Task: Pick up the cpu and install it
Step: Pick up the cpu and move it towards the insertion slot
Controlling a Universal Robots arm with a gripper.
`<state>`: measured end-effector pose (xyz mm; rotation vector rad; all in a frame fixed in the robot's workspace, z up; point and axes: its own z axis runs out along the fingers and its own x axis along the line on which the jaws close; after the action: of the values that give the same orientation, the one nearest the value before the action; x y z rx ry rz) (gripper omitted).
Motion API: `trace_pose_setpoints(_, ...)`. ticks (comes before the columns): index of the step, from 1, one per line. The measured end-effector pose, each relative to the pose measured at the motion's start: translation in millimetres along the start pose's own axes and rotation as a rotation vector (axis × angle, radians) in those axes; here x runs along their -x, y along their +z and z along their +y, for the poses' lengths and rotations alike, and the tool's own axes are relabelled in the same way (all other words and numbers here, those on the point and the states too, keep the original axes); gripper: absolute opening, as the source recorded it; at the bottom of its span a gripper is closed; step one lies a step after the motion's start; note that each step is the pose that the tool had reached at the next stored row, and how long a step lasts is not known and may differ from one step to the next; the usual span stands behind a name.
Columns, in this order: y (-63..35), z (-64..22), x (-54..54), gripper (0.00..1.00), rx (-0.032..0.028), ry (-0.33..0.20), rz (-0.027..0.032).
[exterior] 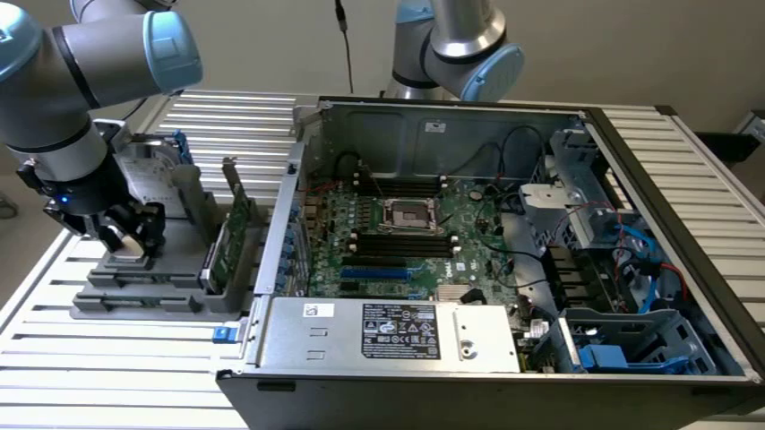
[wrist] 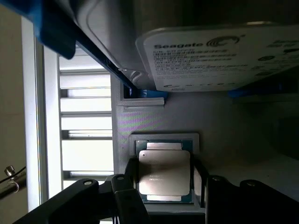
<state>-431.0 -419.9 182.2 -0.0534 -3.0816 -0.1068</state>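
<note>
End effector (wrist: 165,179) at cpu (wrist: 164,168) in gray tray (wrist: 187,116).

We set the exterior camera high above the table (exterior: 84,394), facing obliquely down. It stands far enough back to take in the whole open case (exterior: 669,170) at the exterior view's right, the holder (exterior: 132,300) at the exterior view's left, and the arm (exterior: 60,134) over that holder. We carry the wrist camera on the arm. It looks past the gripper (wrist: 163,182) onto the holder from close range, with the cpu (wrist: 164,170) and hard drive (wrist: 219,51) near the lens. Both views share the holder, gripper and hard drive.
</note>
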Motion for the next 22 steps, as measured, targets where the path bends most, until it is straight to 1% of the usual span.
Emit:
trace_pose_setpoints(5,-1.7,0.1,-0.2,0.55,0.0001,0.000,0.0002)
trace_pose_setpoints(9,-10.5,0.7,-0.6,0.55,0.0008,0.000,0.0011)
trace_pose_setpoints(12,-21.4,1.5,-1.3,0.55,0.0014,0.000,0.0017)
trace_pose_setpoints(16,-39.5,2.7,-1.6,0.55,0.0014,0.000,0.0020)
trace_pose_setpoints(18,-48.7,3.4,0.3,0.55,0.0015,0.000,0.0020)
trace_pose_setpoints(22,-67.4,5.0,7.8,0.55,0.0015,0.001,0.0020)
